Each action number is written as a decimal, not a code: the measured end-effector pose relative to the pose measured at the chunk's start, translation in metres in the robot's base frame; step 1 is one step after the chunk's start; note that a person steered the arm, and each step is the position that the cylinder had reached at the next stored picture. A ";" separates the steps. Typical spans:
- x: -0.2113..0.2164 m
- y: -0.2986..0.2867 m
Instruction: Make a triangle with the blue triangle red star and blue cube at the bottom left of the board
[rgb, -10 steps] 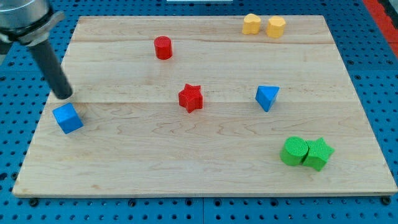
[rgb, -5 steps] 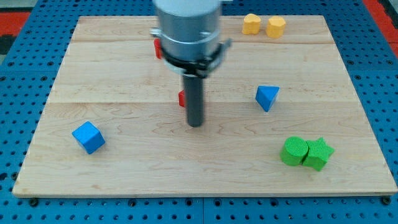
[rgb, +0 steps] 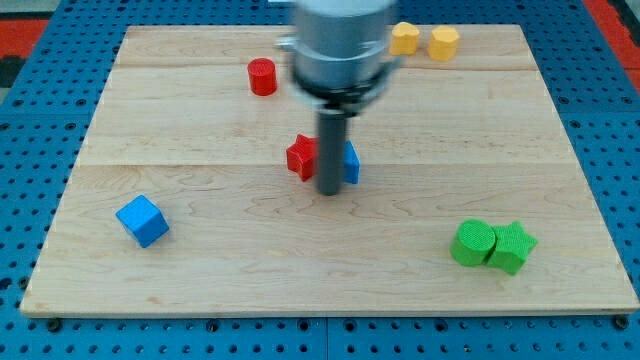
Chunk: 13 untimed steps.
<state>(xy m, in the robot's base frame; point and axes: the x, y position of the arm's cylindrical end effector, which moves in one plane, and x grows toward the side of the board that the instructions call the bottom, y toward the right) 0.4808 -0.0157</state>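
Observation:
My tip (rgb: 329, 189) stands near the board's middle, just below and between the red star (rgb: 301, 157) and the blue triangle (rgb: 350, 165). The rod hides part of both blocks. The star is on the rod's left and the triangle on its right, close together. The blue cube (rgb: 141, 220) lies far off at the view's lower left, apart from my tip.
A red cylinder (rgb: 262, 77) stands at the upper left of centre. Two yellow blocks (rgb: 424, 40) sit at the top right edge. A green cylinder (rgb: 472, 243) and a green star (rgb: 512, 246) touch at the lower right. The wooden board (rgb: 560, 300) rests on blue pegboard.
The blue triangle has slid left from the right of centre to beside the red star. My tip has shifted far to the right. Earlier the blue cube moved down and right.

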 end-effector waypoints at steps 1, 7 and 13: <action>-0.013 0.046; 0.005 0.056; -0.108 -0.027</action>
<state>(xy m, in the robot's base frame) 0.3726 -0.0432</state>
